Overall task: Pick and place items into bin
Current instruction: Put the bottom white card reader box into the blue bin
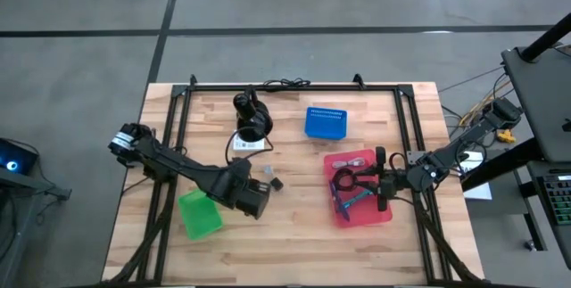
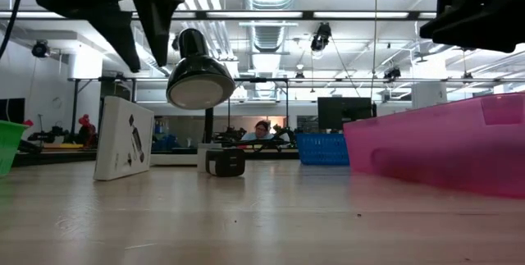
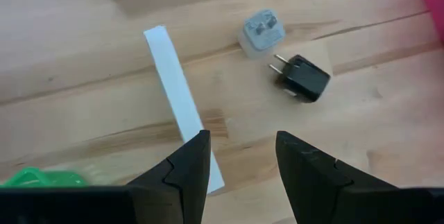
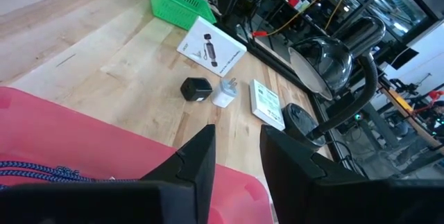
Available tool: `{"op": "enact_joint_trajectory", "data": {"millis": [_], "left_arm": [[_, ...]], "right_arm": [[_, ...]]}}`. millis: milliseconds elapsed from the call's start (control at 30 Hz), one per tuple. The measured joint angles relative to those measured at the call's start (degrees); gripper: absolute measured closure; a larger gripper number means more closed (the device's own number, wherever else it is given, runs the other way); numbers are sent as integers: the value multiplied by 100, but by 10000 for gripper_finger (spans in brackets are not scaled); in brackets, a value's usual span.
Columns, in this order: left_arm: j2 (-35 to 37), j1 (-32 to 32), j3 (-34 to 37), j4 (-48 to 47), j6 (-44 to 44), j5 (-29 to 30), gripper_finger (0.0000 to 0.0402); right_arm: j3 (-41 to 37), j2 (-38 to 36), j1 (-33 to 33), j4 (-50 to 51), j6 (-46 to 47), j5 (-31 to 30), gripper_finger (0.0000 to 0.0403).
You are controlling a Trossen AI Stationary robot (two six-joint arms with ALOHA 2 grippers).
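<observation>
the left hand (image 3: 238, 156) hangs part open well above the wooden counter (image 3: 83, 64), one finger over the end of the flat white rectangular box (image 3: 179, 104), so lowering and closing here may only clip that end and make the box pivot or slide away. just beyond lie the small black plug adapter (image 3: 303, 78) and the pale grey plug adapter (image 3: 262, 32), near each other, and a grab for one could knock the other. farther off, the right hand (image 4: 237, 156), fingers parted and empty, hovers over the pink plastic bin (image 1: 382, 211) holding blue cable (image 4: 35, 166).

On the table — three bins (image 1: 360, 187), two plug adapters (image 3: 305, 78), two white boxes (image 3: 182, 109), one lamp (image 1: 252, 116).
</observation>
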State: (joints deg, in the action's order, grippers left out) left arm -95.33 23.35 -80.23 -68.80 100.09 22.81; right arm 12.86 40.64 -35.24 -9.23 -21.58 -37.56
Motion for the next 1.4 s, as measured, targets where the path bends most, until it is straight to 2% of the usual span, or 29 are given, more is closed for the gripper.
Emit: {"op": "enact_joint_trajectory", "data": {"millis": [667, 1400], "left_arm": [[-11, -11, 691, 183, 313, -7, 253], [-13, -13, 1502, 1283, 308, -9, 253]], "right_arm": [[0, 0, 0, 0, 0, 0, 301], [0, 2, 0, 0, 17, 0, 308]]}}
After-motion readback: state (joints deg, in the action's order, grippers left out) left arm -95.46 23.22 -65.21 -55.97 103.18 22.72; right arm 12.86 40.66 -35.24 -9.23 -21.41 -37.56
